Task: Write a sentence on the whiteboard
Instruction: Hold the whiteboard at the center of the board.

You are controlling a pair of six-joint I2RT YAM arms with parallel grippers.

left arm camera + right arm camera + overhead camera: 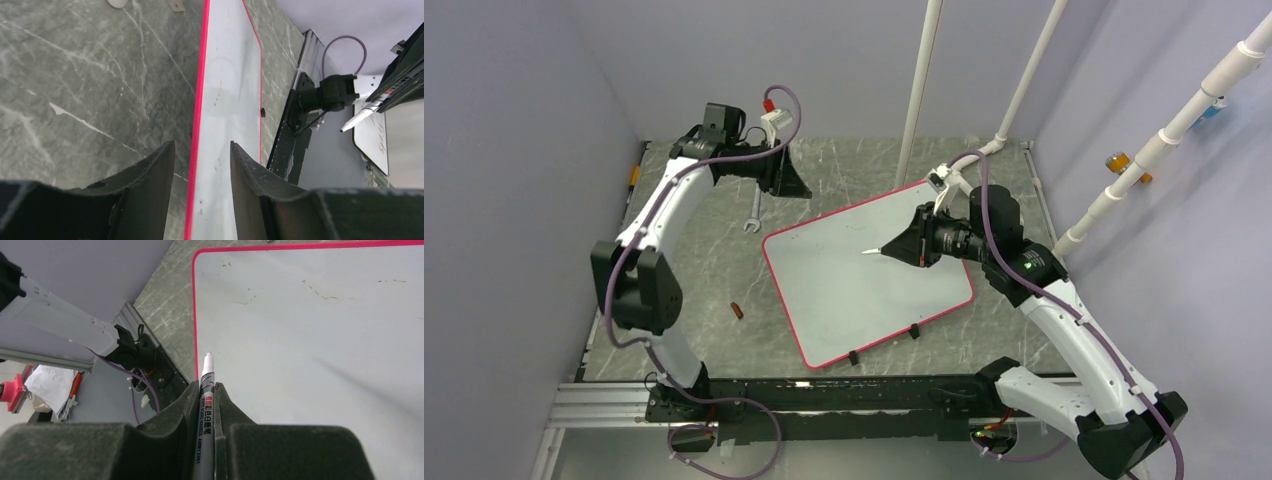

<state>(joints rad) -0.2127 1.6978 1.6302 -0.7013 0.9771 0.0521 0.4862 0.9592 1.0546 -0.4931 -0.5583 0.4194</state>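
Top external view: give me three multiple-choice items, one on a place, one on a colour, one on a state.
1. Where is the small silver metal wrench? A on the large white rectangular whiteboard; B on the grey marbled table, left of the board; C in a gripper.
2. The whiteboard's thin frame is: A red-pink; B blue; C black.
3. The right gripper is: A open, empty; B out of view; C shut on the grey-barrelled marker.
Answers: 1 B, the wrench lies on bare table beside the board; 2 A, a red-pink line rims it; 3 C, its jaws clamp the marker's barrel.
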